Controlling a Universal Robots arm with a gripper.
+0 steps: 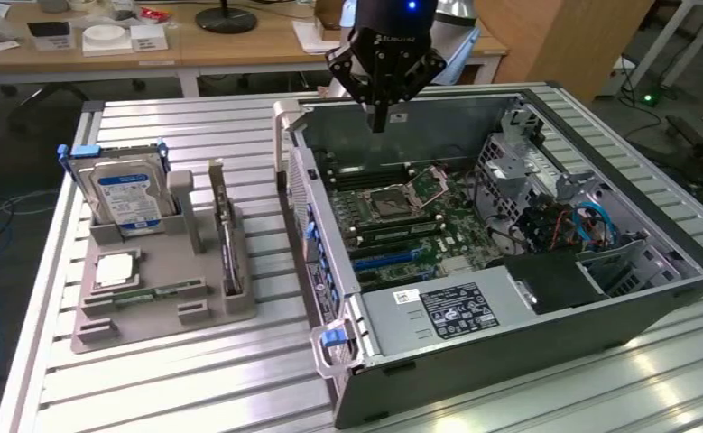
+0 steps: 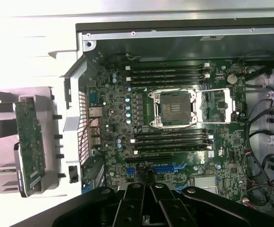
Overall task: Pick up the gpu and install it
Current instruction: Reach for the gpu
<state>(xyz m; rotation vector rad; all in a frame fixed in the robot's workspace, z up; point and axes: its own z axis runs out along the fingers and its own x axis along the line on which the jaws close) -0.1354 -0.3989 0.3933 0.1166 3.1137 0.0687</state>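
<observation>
Gpu (image 1: 226,233) is standing on edge in the grey holder (image 1: 101,330) at the exterior view's left-centre. The gripper (image 1: 379,122) is hovering at upper centre over the open computer case (image 1: 544,347), fingers pressed together, holding nothing.

Open tower computer case (image 1: 508,361) lies on its side on a slatted metal surface (image 1: 182,379), showing the motherboard (image 1: 448,236), an open CPU socket (image 1: 396,206) and, nearest, the power supply (image 1: 448,311). At the exterior view's left, a grey fixture (image 1: 164,316) carries an upright blue-labelled hard drive (image 1: 128,194), a processor (image 1: 113,269) and a memory stick (image 1: 159,293).
</observation>
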